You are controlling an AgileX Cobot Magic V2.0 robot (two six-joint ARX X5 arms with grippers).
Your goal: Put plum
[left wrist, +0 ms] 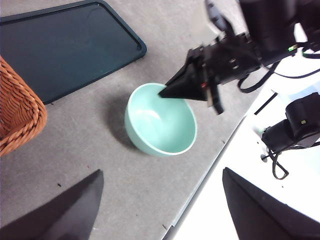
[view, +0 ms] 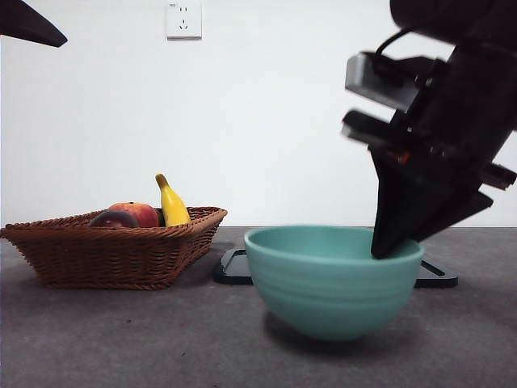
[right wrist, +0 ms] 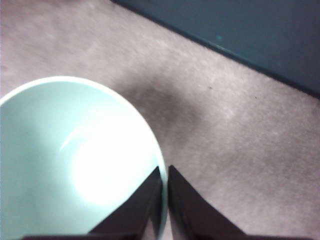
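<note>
**Right gripper pinches the rim of a green bowl; plum sits in the basket**

While the left arm waits high and away from the table, the right gripper [view: 386,246] reaches down at the bowl [view: 323,283]. Seen from the front, this dark arm comes in from about 2 o'clock, and its pointed tip meets the bowl's rim at the 3 o'clock side. The right wrist view shows its two black jaws nearly together with the thin rim [right wrist: 162,200] between them, one jaw inside the bowl and one outside. The gripper is pinched onto the rim.

The bowl is pale mint green, round, and looks empty inside. It is held just above a grey table [view: 121,339], near the front view's centre, at about 5 o'clock.

The plum [view: 113,219] lies in a brown wicker basket [view: 113,255], which stands at about 9 o'clock from the bowl, well apart from it. Only the plum's dark maroon top shows above the basket's edge. Just beside it is a red-orange fruit [view: 141,212], and a yellow banana [view: 172,206] stands tilted at the 3 o'clock side of that fruit.

A dark flat tray [left wrist: 65,45] lies on the table behind the bowl. A white wall socket [view: 183,19] sits at about 11 o'clock on the back wall.

The left gripper [left wrist: 160,210] hovers above the scene with its jaws spread wide apart, holding nothing.
</note>
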